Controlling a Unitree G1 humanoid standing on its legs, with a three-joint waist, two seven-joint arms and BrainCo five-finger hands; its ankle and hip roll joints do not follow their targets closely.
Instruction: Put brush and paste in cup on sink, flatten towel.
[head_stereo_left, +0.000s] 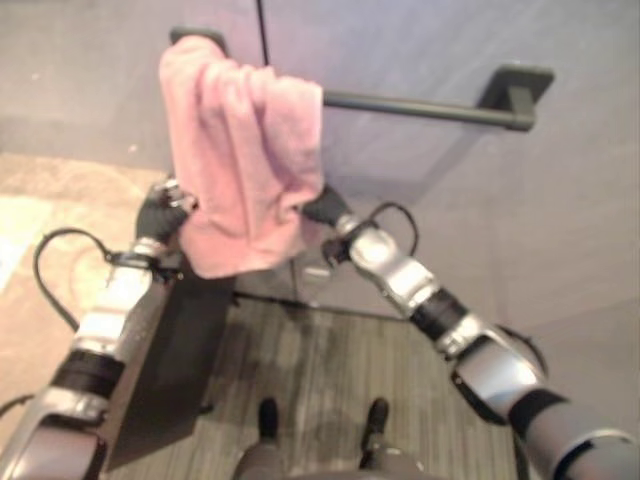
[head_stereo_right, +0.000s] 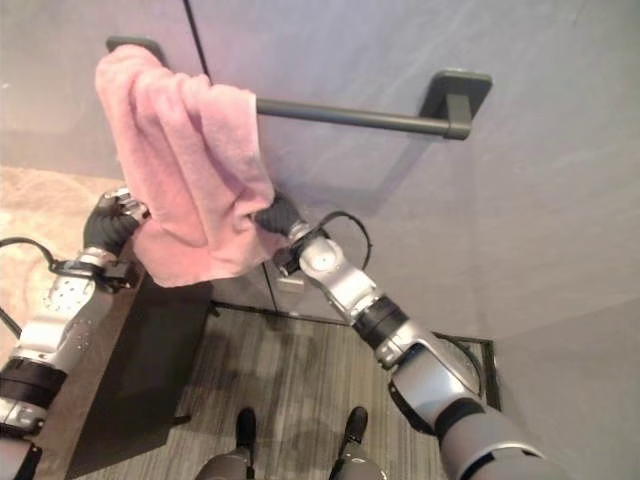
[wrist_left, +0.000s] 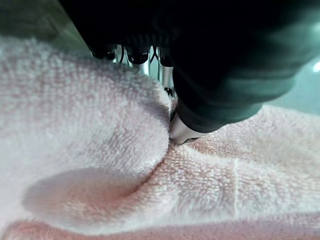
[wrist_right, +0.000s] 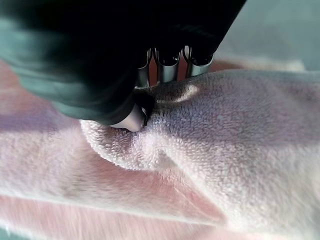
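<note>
Pink towel (head_stereo_left: 243, 160): bunched over left end of dark wall rail (head_stereo_left: 430, 108). Left hand (head_stereo_left: 163, 212) pinches its lower left edge; right hand (head_stereo_left: 325, 208) pinches its right edge.

A plain grey wall (head_stereo_left: 560, 210) is seen across the upper part of the head views. A dark rail (head_stereo_right: 350, 115) is fixed to it on two brackets. Below, grey striped flooring (head_stereo_left: 330, 380) is laid up to the wall's foot. A beige speckled surface (head_stereo_left: 50, 210) is seen at the left, and a dark panel (head_stereo_left: 175, 370) stands beside it.
</note>
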